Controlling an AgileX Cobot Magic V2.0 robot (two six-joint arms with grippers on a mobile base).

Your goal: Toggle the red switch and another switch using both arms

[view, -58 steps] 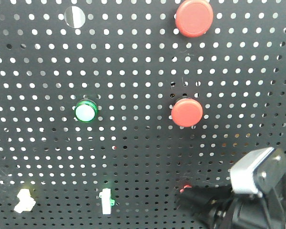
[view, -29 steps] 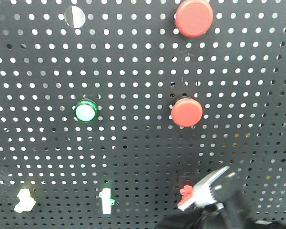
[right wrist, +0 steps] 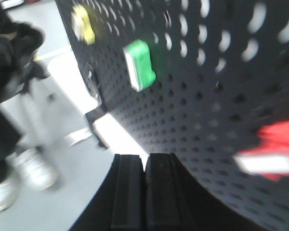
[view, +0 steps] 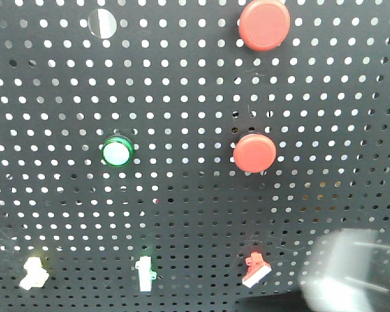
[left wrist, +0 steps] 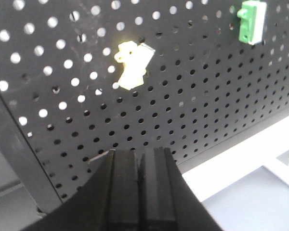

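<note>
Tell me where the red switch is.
In the front view the red switch sits low on the pegboard, below the lower round red button and right of the green-based white toggle.

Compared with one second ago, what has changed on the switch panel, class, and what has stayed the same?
The right arm moved: it first covered the red switch, then its tip sat at the lever, and now it has pulled away rightward, blurred. The red switch is fully uncovered. Nothing is held; the right end effector is shut. The pale toggle switch, the green-based toggle and the pegboard are unchanged.
</note>
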